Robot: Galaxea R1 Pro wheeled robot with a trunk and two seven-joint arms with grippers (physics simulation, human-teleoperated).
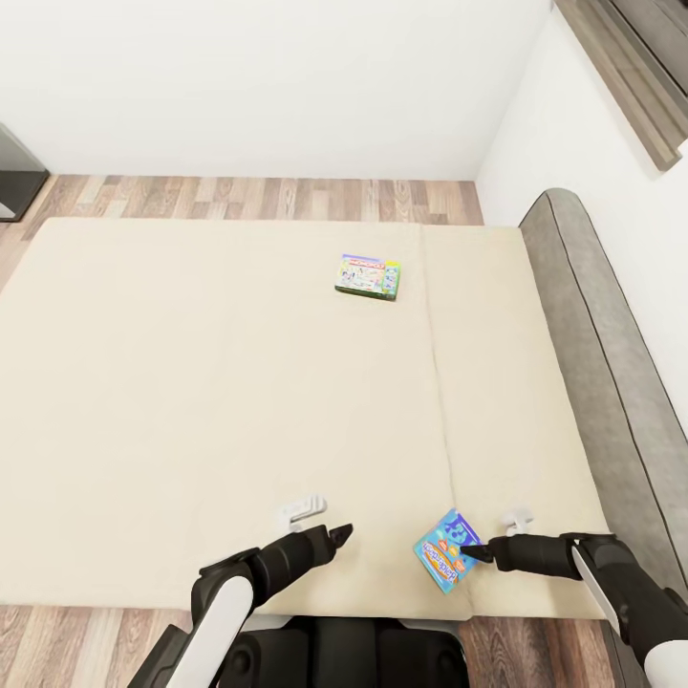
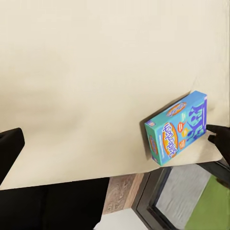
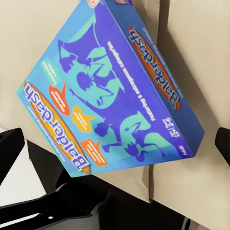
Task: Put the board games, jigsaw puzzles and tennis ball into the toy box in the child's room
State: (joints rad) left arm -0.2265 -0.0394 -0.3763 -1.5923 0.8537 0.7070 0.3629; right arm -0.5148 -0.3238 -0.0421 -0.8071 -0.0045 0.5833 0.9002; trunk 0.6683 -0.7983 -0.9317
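Two board games lie on the beige bed. The small blue one sits at the near right corner of the mattress, by its front edge. It also shows in the left wrist view and fills much of the right wrist view. My right gripper is open at the blue box's right edge, its fingers spread wide. My left gripper hovers open over the mattress to the left of that box. The green-edged Monopoly box lies flat farther back.
A grey upholstered headboard runs along the bed's right side against a white wall. Wood-plank floor lies beyond the bed, with a dark cabinet at the far left. Two small white pieces near the mattress's front edge are parts of my grippers.
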